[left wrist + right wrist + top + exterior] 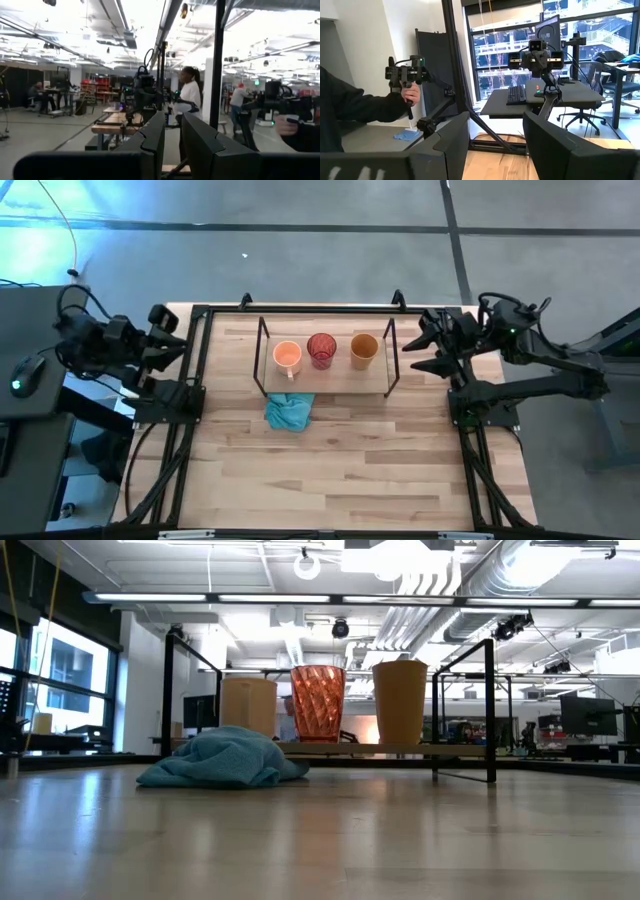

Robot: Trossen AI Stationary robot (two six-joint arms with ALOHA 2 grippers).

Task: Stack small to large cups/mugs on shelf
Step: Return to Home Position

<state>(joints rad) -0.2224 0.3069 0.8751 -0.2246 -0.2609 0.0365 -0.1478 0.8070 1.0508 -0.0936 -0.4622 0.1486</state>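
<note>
Three cups stand upright side by side on the wood board of the black wire shelf (375,380). From the table's left they are the light orange mug (287,356), the red patterned cup (321,350) and the amber tumbler (364,350). The low view shows the mug (248,705), the red cup (318,703) and the tumbler (400,702) resting on their bases on the shelf board (400,749). My left gripper (168,345) is open at the table's left edge. My right gripper (422,346) is open at the right edge, just beyond the shelf's right end. Neither touches anything.
A crumpled teal-blue cloth (290,411) lies on the tabletop against the shelf's near side, below the mug, and also appears as the cloth (225,760). Black frame rails (195,410) run along both table sides. Bare wood fills the near half. People stand in the room beyond.
</note>
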